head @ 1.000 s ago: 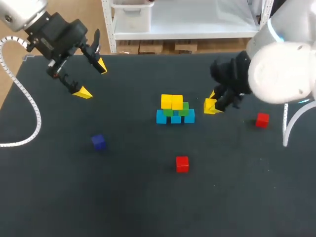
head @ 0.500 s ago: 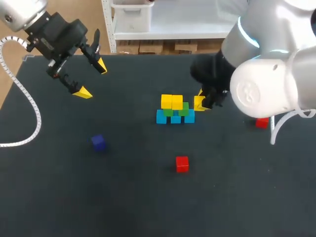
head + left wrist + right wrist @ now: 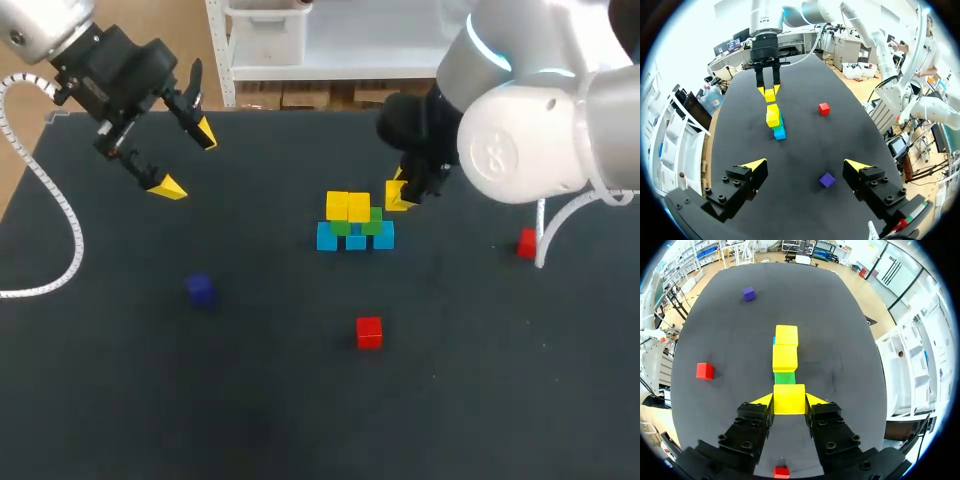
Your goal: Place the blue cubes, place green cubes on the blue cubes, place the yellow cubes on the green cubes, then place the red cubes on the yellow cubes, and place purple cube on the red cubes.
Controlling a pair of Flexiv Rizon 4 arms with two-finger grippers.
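A small stack stands mid-table: blue cubes (image 3: 327, 237) at the base, green cubes (image 3: 372, 224) on them, and two yellow cubes (image 3: 348, 206) on top. My right gripper (image 3: 399, 194) hovers just right of the stack, shut on a third yellow cube (image 3: 789, 398), which hangs above the right end of the stack (image 3: 785, 357). My left gripper (image 3: 187, 158) stands open and empty over the far left of the table. A purple cube (image 3: 200, 288) lies at the left, one red cube (image 3: 369, 332) in front of the stack, another red cube (image 3: 526, 243) at the right.
A white ribbed cable (image 3: 50, 215) from my left arm loops over the table's left edge. The black table (image 3: 300, 400) ends at the far side just behind both grippers.
My right arm has carried the yellow cube leftward and a little away from me, from well right of the stack to just beside its top. The left arm has stayed still.
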